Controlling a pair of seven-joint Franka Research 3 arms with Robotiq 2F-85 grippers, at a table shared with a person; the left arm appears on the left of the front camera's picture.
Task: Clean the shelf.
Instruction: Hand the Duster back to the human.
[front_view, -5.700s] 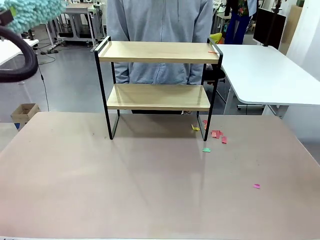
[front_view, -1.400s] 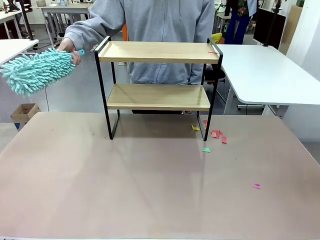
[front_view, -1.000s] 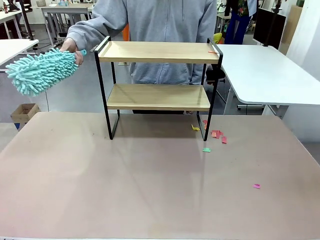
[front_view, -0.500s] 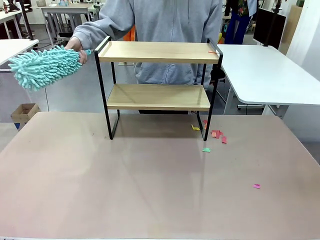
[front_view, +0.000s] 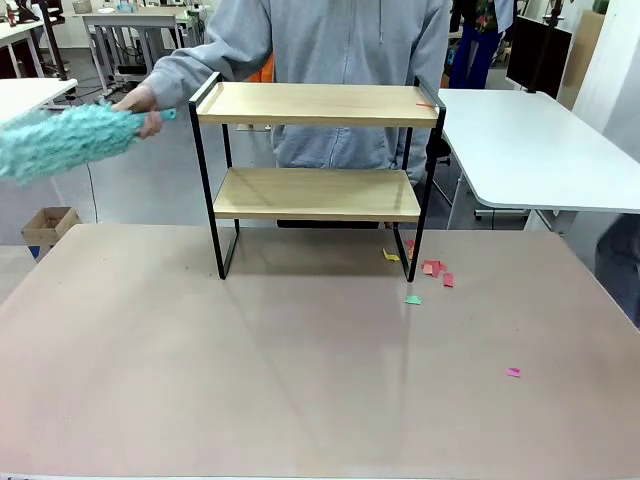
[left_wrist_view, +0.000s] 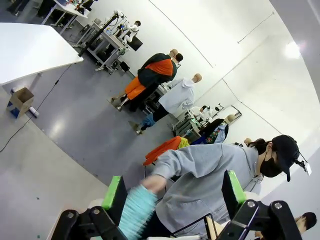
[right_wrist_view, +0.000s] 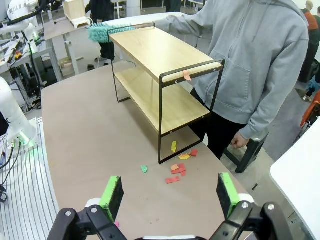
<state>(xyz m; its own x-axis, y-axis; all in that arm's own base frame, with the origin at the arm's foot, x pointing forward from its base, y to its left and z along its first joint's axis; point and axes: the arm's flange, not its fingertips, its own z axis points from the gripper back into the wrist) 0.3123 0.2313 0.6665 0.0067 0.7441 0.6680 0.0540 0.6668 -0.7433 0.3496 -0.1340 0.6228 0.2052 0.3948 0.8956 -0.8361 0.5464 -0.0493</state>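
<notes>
The shelf (front_view: 318, 104) stands at the table's far side, two light wooden boards in a black frame, and appears again in the right wrist view (right_wrist_view: 160, 52). Behind it a person in a grey hoodie holds a fluffy teal duster (front_view: 60, 140) in one hand (front_view: 140, 100), just off the shelf's left end rail; the duster is blurred. A small red scrap (front_view: 425, 104) lies on the top board's right end. My left gripper (left_wrist_view: 173, 192) is open and points at the person. My right gripper (right_wrist_view: 169, 192) is open, high above the table.
Coloured paper scraps (front_view: 435, 268) lie on the table by the shelf's right leg, with a green one (front_view: 413, 299) and a pink one (front_view: 513, 372) nearer me. A white table (front_view: 530, 140) stands at the right, a cardboard box (front_view: 48, 225) on the floor at the left.
The person has leaned in and the duster is in their hand, off the shelf's left end; it is now blurred. Shelf and scraps have not moved.
</notes>
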